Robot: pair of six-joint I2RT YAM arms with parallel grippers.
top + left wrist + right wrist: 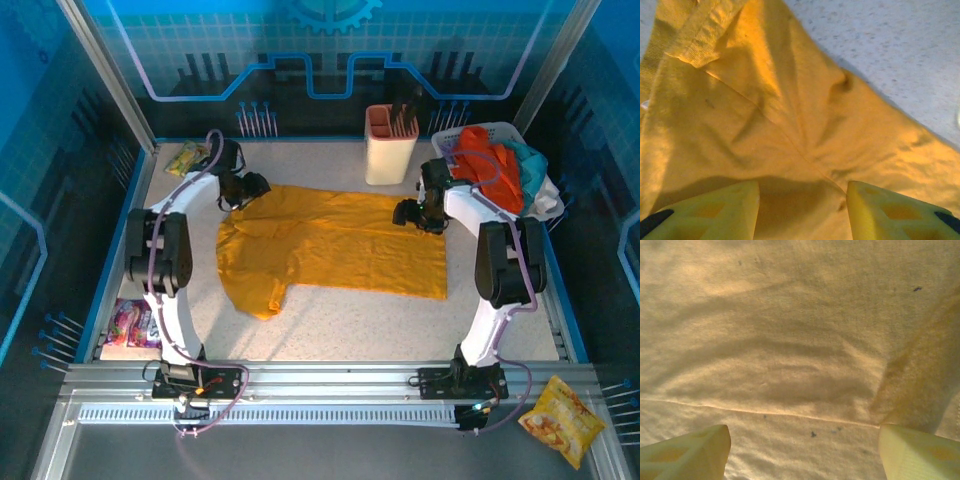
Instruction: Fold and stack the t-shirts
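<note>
**Yellow tee laid out, both grippers over the far edge: tips for the fold**

The mustard-yellow t-shirt [340, 245] is folded in half lengthwise and lying mostly flat in the middle of the surface [400, 330], long side running left to right. The other shirts [490, 165] (orange-red, teal, whitish) are heaped in the white basket [447, 137] at the far right.

The left gripper [245, 188] is at the shirt's far-left corner and the right gripper [408, 213] is at its far-right edge. Both wrist views show the jaws apart with yellow cloth lying underneath. Nothing is pinched on either side, and the right one is spread wider than the left.

My read is that this is the setup for a fold after the 1st, grabbing the far edge with both grippers and bringing it toward the near side. What I'd watch:

- Drop both grippers straight down and close on the edge itself. Too far in and you pinch a ridge of cloth mid-panel.
- The left wrist view shows a hemmed band and some puckers by a seam, so aim for a clean stretch of edge there.
- Lift both sides together and keep them level, otherwise the fold line goes diagonal.
- The near-left sleeve looks bunched and folded over itself. I'd flatten it before the next fold or it'll leave a lump in the stack.
- Keep the right arm clear of the basket on the swing.
</note>
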